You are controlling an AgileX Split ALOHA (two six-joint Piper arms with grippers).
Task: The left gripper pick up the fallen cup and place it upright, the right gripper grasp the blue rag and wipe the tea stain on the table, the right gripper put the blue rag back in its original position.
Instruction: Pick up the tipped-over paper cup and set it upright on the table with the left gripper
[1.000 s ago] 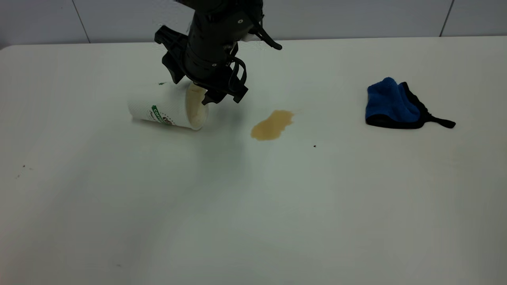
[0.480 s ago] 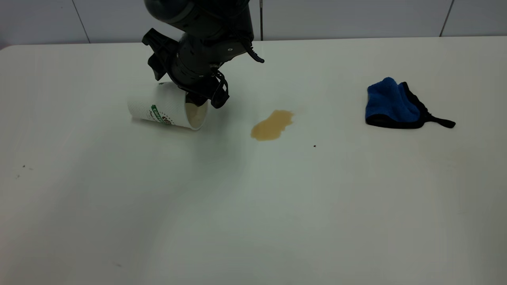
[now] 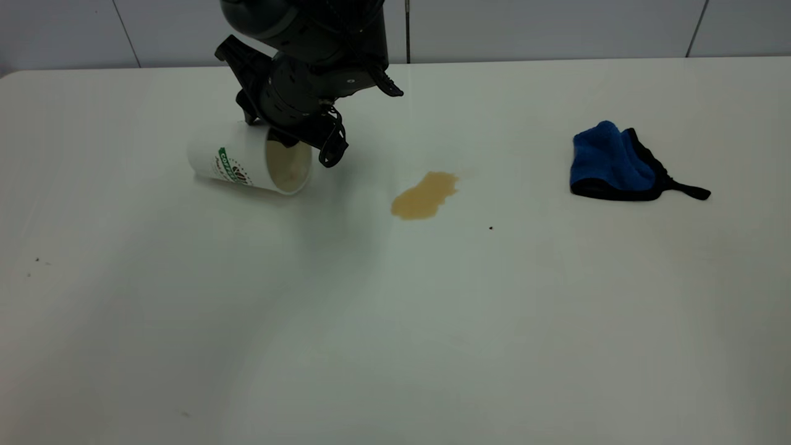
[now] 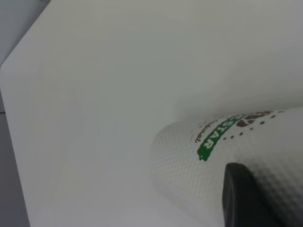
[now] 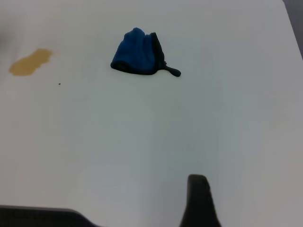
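Observation:
The cup (image 3: 228, 161) lies on its side at the table's (image 3: 395, 321) back left, its tan-stained mouth towards the tea stain (image 3: 425, 195). My left gripper (image 3: 306, 148) reaches down from above and is shut on the cup's rim. In the left wrist view one black finger (image 4: 246, 198) presses on the cup's (image 4: 189, 161) textured wall. The blue rag (image 3: 609, 161) lies at the right and nothing touches it. The right wrist view shows the rag (image 5: 137, 56) and stain (image 5: 31, 62) far off. Of my right gripper two finger parts show, with bare table between them.
A tiny dark speck (image 3: 491, 228) lies right of the stain. A few more specks (image 3: 37, 261) sit near the left edge. A grey panelled wall (image 3: 556, 28) runs behind the table's far edge.
My left gripper moved leftward and closed on the cup's rim. The cup has shifted left and turned a little with it. Rag and stain have not moved.

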